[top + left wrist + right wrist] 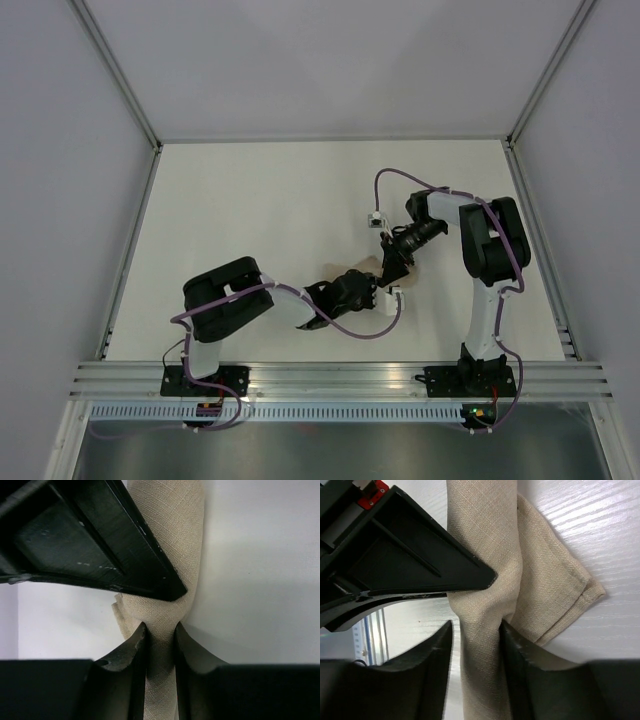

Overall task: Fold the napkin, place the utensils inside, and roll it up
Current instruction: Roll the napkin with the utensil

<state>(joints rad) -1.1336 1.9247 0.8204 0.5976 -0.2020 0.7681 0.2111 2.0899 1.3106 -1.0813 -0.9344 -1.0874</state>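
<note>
Napkin (485,540): beige cloth gathered into a narrow roll, sitting between the two arms toward the near side of the white table (600,525).
Left pincer (160,630): clenched on the roll, both fingers pressed into the cloth.
Right pincer (476,627): astride the same roll just beside the left one. One finger is against the cloth and a sliver of table shows at the other, so it is judged slack rather than gripping.
Utensils: not visible; whether they lie inside the roll cannot be told.
Hemmed corner (585,590): loose, flat on the table beside the roll.
Hazards, judged:
- The loose corner lets the roll spring open if the one clamp lifts.
- A pull by the left pincer while a right finger drags the cloth could unwind it.
- Utensils, if inside, could slide out of an open end on any tilt.
- The two pincers stand nearly touching, so a small sideways move risks a knock.
</note>
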